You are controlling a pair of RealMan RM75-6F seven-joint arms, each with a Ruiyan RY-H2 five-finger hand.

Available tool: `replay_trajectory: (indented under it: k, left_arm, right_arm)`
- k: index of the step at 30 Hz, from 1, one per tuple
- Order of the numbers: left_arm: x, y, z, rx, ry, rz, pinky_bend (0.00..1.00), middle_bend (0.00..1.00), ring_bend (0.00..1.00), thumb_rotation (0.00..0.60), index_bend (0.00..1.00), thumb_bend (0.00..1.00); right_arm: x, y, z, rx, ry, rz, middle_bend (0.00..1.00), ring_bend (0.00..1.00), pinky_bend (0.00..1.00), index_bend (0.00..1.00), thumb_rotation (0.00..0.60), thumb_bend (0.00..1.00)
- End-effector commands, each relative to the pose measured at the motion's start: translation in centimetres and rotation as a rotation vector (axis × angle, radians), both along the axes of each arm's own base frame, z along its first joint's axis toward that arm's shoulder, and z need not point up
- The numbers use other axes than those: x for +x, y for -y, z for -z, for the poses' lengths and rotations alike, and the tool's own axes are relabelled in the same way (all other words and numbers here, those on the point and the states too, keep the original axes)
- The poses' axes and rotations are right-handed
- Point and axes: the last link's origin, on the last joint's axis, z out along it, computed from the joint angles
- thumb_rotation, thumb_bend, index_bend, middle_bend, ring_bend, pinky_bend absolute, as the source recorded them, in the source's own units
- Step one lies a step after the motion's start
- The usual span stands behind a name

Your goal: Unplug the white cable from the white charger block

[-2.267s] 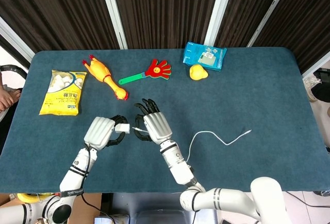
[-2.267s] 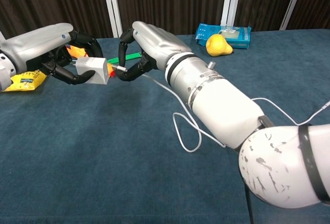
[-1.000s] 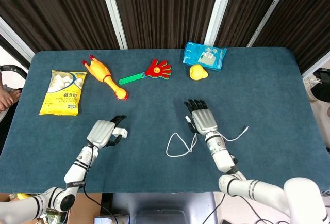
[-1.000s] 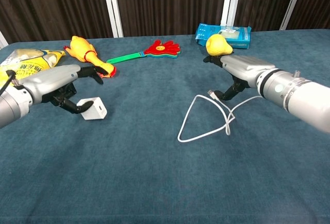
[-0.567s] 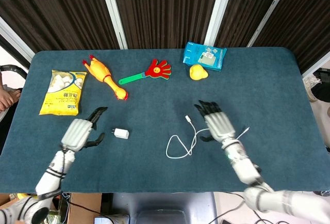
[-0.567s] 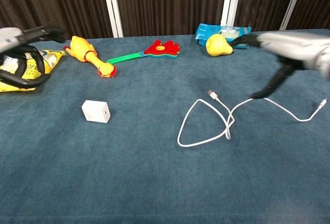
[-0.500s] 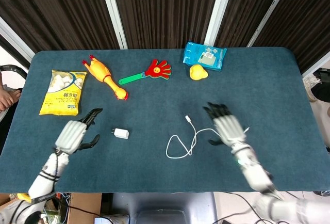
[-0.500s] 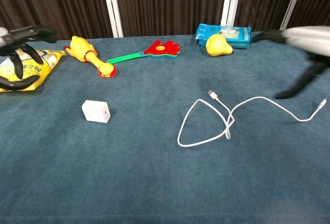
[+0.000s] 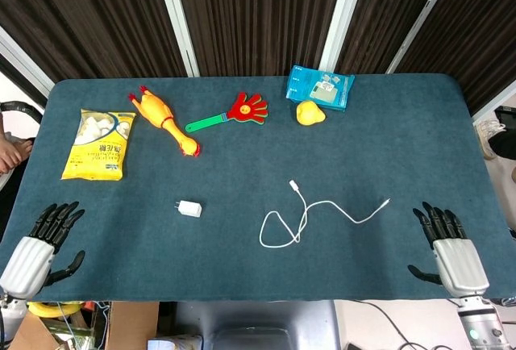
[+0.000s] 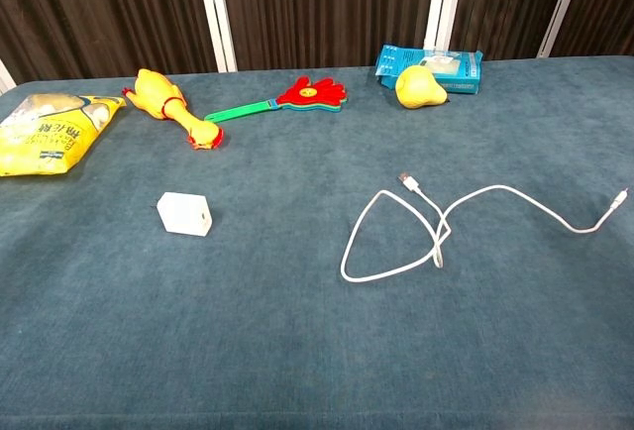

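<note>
The white charger block (image 9: 189, 208) (image 10: 184, 214) lies alone on the blue table, left of centre. The white cable (image 9: 306, 214) (image 10: 436, 232) lies loose in a loop right of centre, its plug end (image 10: 406, 180) well apart from the block. In the head view my left hand (image 9: 36, 247) sits at the table's front left corner, fingers spread, holding nothing. My right hand (image 9: 447, 252) sits at the front right corner, also spread and empty. Neither hand shows in the chest view.
Along the back lie a yellow snack bag (image 9: 100, 143), a rubber chicken (image 9: 162, 118), a red hand clapper (image 9: 232, 112), a yellow pear-shaped toy (image 9: 309, 113) and a blue packet (image 9: 320, 86). The table's front edge (image 9: 242, 297) runs between the two hands.
Both hands pulled back from the middle of the table to its front corners and left the chest view. Block and cable lie still.
</note>
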Motion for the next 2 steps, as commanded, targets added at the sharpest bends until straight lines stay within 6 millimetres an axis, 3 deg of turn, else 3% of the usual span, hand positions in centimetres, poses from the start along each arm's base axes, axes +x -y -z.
replay_trajectory:
  k: [1,2]
  left_arm:
    - [-0.29,0.81,0.30,-0.041,-0.035,-0.032,0.00,0.00,0.00,0.600,0.00,0.42]
    - [-0.46,0.84,0.46,-0.054,-0.057,-0.056,0.00,0.00,0.00,0.600,0.00,0.42]
  right_arm:
    - [-0.29,-0.47,-0.09,-0.008,0.006,0.002,0.00,0.00,0.00,0.00,0.600,0.25]
    - [-0.31,-0.40,-0.12,-0.011,0.006,0.004,0.00,0.00,0.00,0.00,0.600,0.25]
